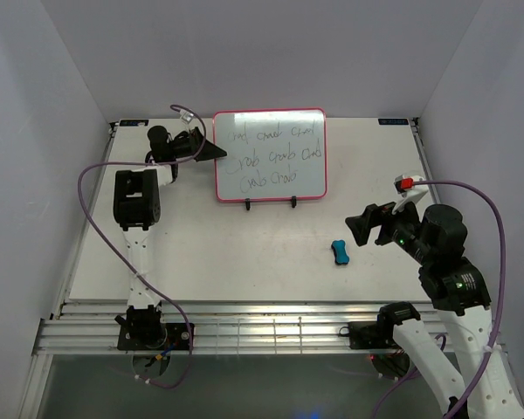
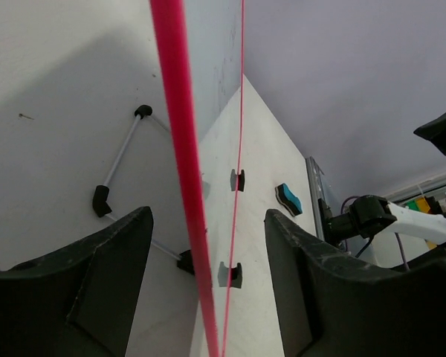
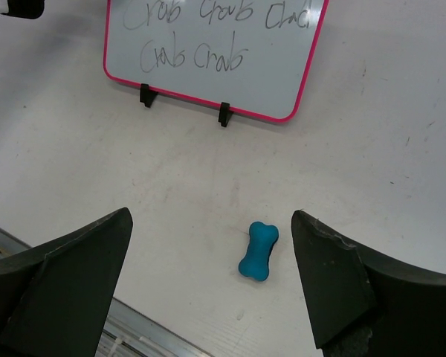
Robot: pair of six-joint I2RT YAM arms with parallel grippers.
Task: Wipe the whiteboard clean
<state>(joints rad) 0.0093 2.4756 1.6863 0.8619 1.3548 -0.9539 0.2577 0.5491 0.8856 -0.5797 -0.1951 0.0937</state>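
Note:
The whiteboard [image 1: 271,155] stands on a grey wire stand [image 1: 271,204] at the table's back, pink frame, dark scribbles on its face. It also shows in the right wrist view [image 3: 212,52]. My left gripper [image 1: 211,150] is open, its jaws straddling the board's left edge; in the left wrist view that pink edge [image 2: 184,171] runs between my fingers [image 2: 312,297] without touching them. The blue bone-shaped eraser [image 1: 340,253] lies on the table right of centre. My right gripper [image 1: 365,229] is open and empty, hovering just right of and above the eraser [image 3: 259,250].
The stand's wire legs [image 2: 123,160] and clips [image 2: 238,180] sit behind and under the board. Grey walls close in the table on the left, back and right. A metal rail [image 1: 262,327] runs along the near edge.

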